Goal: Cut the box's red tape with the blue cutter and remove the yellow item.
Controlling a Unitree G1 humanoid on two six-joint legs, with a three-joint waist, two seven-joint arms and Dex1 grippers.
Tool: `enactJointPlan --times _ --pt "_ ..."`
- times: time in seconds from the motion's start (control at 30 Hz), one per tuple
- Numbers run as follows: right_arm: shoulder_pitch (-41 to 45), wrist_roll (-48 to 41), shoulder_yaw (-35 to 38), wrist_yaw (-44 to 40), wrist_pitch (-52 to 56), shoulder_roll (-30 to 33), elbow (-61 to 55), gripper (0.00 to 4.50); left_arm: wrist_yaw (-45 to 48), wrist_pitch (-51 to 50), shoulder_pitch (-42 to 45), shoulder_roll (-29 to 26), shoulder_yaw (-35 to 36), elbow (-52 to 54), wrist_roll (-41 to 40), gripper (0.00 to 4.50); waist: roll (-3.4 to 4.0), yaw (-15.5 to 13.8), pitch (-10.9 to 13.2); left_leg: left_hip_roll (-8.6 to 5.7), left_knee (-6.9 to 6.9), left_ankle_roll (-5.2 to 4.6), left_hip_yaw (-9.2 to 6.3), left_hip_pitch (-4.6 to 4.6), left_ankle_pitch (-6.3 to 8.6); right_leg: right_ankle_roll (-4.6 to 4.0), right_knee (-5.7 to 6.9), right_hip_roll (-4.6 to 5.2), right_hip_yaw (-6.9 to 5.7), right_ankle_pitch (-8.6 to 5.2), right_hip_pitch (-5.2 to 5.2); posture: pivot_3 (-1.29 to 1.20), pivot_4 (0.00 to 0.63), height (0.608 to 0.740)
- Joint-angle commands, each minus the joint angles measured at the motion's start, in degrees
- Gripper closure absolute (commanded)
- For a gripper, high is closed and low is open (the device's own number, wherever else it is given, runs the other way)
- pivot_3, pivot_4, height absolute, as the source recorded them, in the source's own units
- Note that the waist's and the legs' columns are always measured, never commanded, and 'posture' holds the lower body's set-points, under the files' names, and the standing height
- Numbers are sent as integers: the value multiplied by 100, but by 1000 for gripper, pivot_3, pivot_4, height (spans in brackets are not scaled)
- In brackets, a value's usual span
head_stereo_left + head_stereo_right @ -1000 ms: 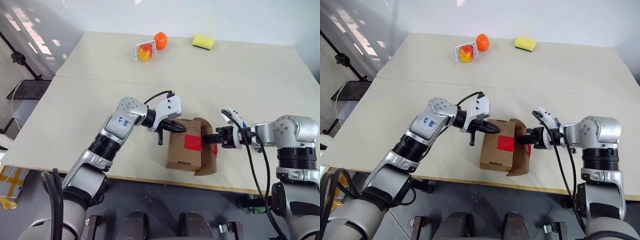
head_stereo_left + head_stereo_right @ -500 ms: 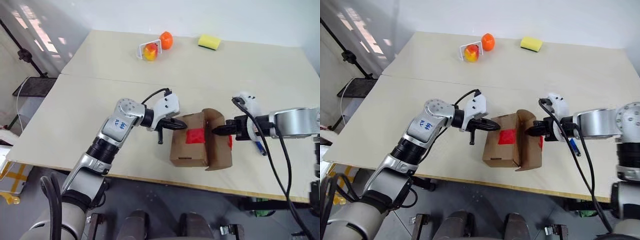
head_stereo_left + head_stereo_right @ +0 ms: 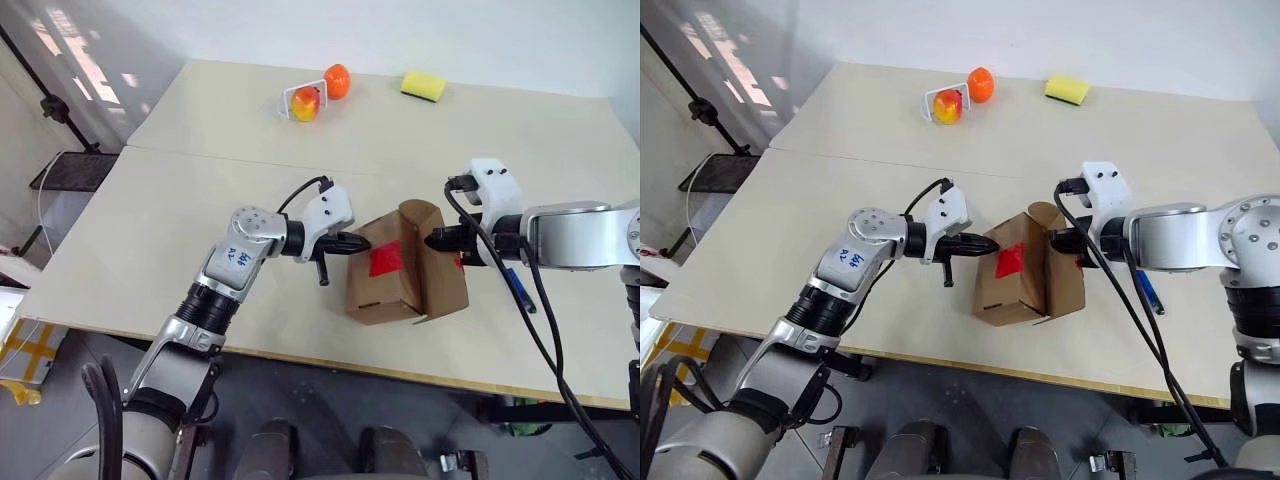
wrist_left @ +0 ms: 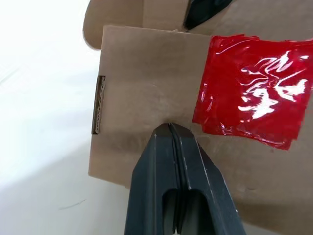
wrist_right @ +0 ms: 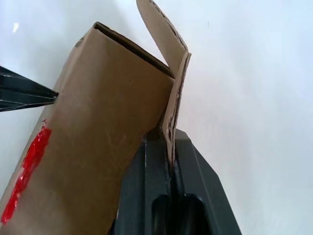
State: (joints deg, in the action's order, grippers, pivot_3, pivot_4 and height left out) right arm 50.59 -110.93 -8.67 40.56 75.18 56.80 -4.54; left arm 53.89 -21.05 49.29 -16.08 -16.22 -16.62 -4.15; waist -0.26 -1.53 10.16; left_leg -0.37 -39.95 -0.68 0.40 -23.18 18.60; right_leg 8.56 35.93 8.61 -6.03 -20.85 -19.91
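The brown box (image 3: 400,285) stands tilted near the table's front edge, one flap (image 5: 176,83) raised. The red tape (image 4: 254,90) lies on the face turned to my left gripper (image 3: 350,243), which is shut, tips pressed on the cardboard just beside the patch. My right gripper (image 3: 437,240) is shut on the raised flap from the other side. On the table partly under the right arm lies the blue cutter (image 3: 520,290), held by nothing. The yellow item is hidden.
At the table's far edge sit a yellow sponge (image 3: 424,85), an orange fruit (image 3: 337,80) and a red-and-yellow fruit (image 3: 305,103) against a white holder. The table's front edge (image 3: 300,352) runs close under the box.
My right gripper has risen and rolled with the flap, tipping the box up and over toward the left gripper. The left gripper has stayed at the box's face.
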Motion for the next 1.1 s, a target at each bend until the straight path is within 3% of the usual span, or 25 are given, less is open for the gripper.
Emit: enactJointPlan --times 0.03,0.2,0.4,0.57,0.67,0.77,0.87,1.1 --pt "356 -207 155 -88 -153 -69 -252 4482 -98 -6 -102 80 -197 -239 193 4500 0 -6 0 -1 0 -1 0 0 1 0 -2 0 -1 0 3 0 150 740" --pt "666 -207 -235 -128 22 304 -232 4482 15 -87 -79 5 -22 -165 44 4500 -1 -9 1 -3 2 -1 1 -7 1 0 -5 1 -10 0 1 0 150 740" --pt "606 -207 -244 170 -185 120 -284 4482 712 -1510 370 -377 1181 306 -1436 4500 -11 30 10 2 20 -1 5 -19 1 0 -6 0 -6 0 -26 0 150 740" --pt "691 -207 -329 274 -143 148 -283 4482 702 -1941 924 -116 1530 325 -2053 4500 -11 11 11 0 16 1 6 -37 0 0 -4 0 -7 0 -41 0 150 740" --pt "764 -207 -398 309 -137 145 -271 4482 708 -1930 1087 34 1429 321 -2116 4500 -12 9 11 -5 22 -1 10 -37 1 0 -4 2 -11 0 -41 0 150 740" --pt "705 -207 -398 457 -297 -61 -389 4482 943 -1673 1070 123 845 274 -1820 4500 -13 22 12 -3 30 -1 22 -41 1 0 -4 0 -14 0 -47 0 150 740" --pt "653 -207 -360 660 -395 -113 -515 4482 1129 -1243 826 -133 229 246 -1308 4500 -13 33 12 0 31 0 27 -40 0 -1 -4 -2 -15 0 -51 0 150 740" --pt "574 -207 -261 841 -443 -71 -545 4482 1503 -485 774 -694 -364 -95 -576 4500 -13 78 12 7 36 3 28 -37 -2 -1 -3 -4 -11 0 -61 0 150 740"
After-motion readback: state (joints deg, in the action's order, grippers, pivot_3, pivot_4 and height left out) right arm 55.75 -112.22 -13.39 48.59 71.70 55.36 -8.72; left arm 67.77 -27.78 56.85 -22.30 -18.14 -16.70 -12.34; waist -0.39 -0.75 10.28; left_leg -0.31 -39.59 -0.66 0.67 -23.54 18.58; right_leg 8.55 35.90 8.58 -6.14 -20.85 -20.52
